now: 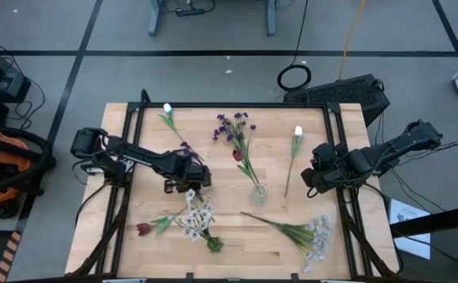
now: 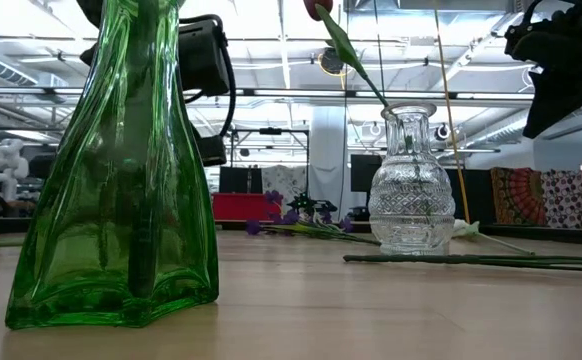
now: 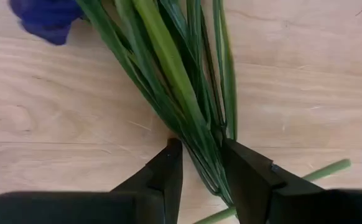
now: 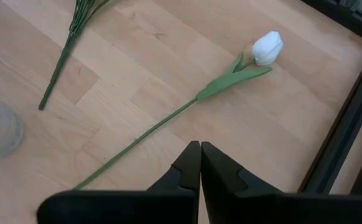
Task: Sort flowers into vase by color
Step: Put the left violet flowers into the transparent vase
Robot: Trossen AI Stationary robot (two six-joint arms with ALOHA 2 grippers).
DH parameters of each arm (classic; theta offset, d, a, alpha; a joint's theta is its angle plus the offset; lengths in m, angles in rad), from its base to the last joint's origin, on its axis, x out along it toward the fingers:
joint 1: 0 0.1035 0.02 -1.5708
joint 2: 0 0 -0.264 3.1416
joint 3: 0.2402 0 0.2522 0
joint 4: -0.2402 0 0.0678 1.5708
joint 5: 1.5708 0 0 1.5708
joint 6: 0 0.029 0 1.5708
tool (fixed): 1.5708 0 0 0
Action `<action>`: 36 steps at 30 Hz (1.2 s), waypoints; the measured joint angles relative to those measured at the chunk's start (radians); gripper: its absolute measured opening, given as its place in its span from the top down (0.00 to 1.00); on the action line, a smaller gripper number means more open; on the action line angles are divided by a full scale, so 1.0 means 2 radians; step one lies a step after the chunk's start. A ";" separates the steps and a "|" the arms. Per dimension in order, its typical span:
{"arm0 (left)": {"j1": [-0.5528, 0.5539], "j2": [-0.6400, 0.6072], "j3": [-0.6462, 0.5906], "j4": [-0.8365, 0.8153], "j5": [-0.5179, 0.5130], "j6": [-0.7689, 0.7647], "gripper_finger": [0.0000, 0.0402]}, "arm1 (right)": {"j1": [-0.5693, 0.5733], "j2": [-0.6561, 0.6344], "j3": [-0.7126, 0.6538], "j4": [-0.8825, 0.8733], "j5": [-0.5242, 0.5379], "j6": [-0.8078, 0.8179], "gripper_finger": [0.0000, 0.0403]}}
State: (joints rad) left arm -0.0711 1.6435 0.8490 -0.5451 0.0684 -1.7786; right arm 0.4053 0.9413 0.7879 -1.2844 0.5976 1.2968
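Midway through sorting, the left gripper (image 3: 201, 163) straddles loosely the green stems (image 3: 187, 93) just beside the green vase (image 1: 212, 244) (right gripper (image 4: 200, 155), pinched empty, hovers well apart).

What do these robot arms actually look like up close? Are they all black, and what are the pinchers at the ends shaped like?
Both arms are dark, nearly black, jointed segments with black cables trailing off the table sides. The left tool ends in two matte black wedge-shaped fingers tapering to blunt tips. The right tool has the same pair. Pale markings show on the left arm.
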 joint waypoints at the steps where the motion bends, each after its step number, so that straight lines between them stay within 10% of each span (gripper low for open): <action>1: 0.000 0.001 0.000 0.001 0.000 0.000 0.71 | 0.000 0.000 0.000 0.000 0.000 0.000 0.99; 36: 0.023 -0.052 -0.001 -0.100 -0.013 0.001 0.70 | 0.000 0.000 0.000 0.018 0.000 0.000 0.99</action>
State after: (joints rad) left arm -0.0260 1.5392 0.8463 -0.7449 0.0422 -1.7757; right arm 0.4053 0.9417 0.7879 -1.2491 0.5977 1.2968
